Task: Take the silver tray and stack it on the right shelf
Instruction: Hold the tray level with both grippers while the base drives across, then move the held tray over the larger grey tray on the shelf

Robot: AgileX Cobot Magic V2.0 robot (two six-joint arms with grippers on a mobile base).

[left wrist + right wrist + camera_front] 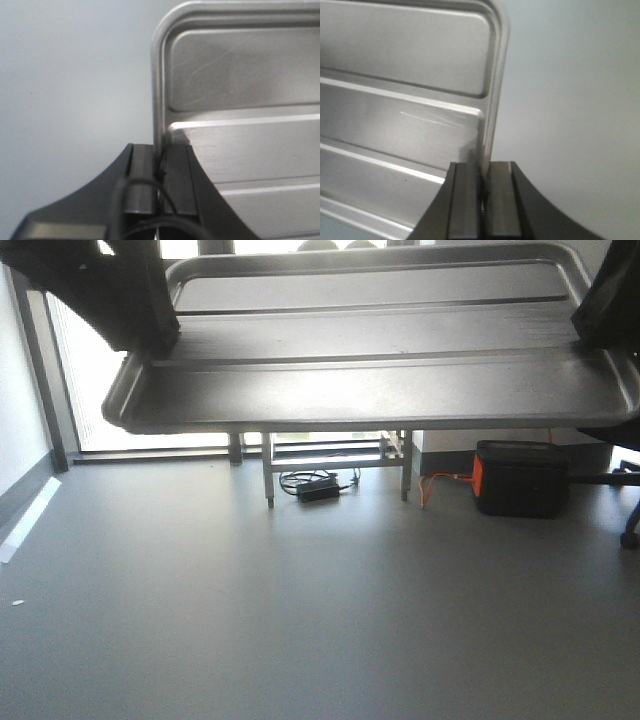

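Observation:
The silver tray (370, 370) hangs level in the air across the top of the front view, its two long ridges showing. My left gripper (152, 338) is shut on the tray's left rim. The right gripper (598, 328) is shut on the right rim. In the left wrist view the tray (240, 100) runs off to the right, and the left gripper (160, 167) pinches its rolled edge. The right wrist view shows the tray (405, 100) on the left, its rim clamped in the right gripper (482, 177). The right shelf is out of view.
Below the tray lies grey floor (300, 620). At the back stand a steel-legged frame (335, 455), a black power brick with cables (318, 488) and a black-and-orange box (520, 477). A bright window (110, 410) is behind, a wall (15, 410) at left and a chair castor (631, 536) at right.

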